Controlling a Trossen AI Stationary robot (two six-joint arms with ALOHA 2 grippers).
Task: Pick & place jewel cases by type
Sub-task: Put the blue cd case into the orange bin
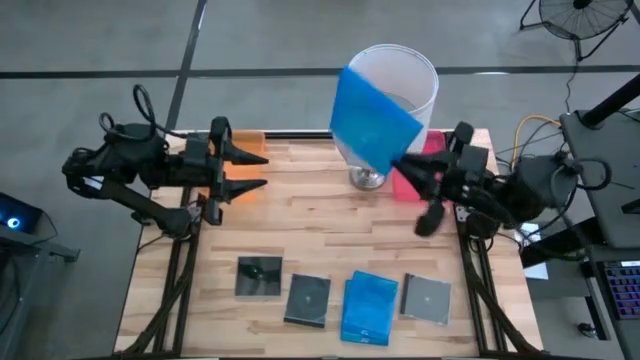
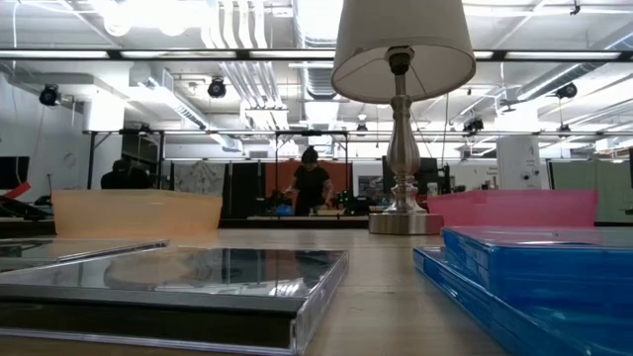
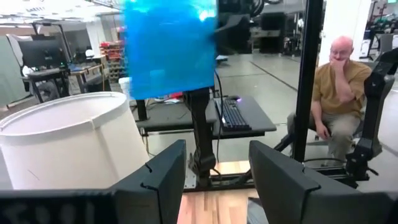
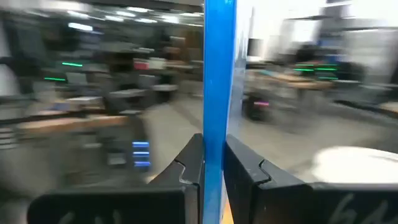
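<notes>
From above, a blue jewel case is riding nearest the lens, pinched by the right gripper over the lamp near the pink tray; the left gripper is waiting, fingers parted and empty, by the orange tray. Low across the table, a grey case and another blue case are lying flat. The right wrist view is showing the fingers clamping the case's edge.

Workshop with ceiling lights and grey floor.

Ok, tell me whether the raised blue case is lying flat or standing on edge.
On edge: the blue case shows only its thin edge, clamped in the right tool.
</notes>
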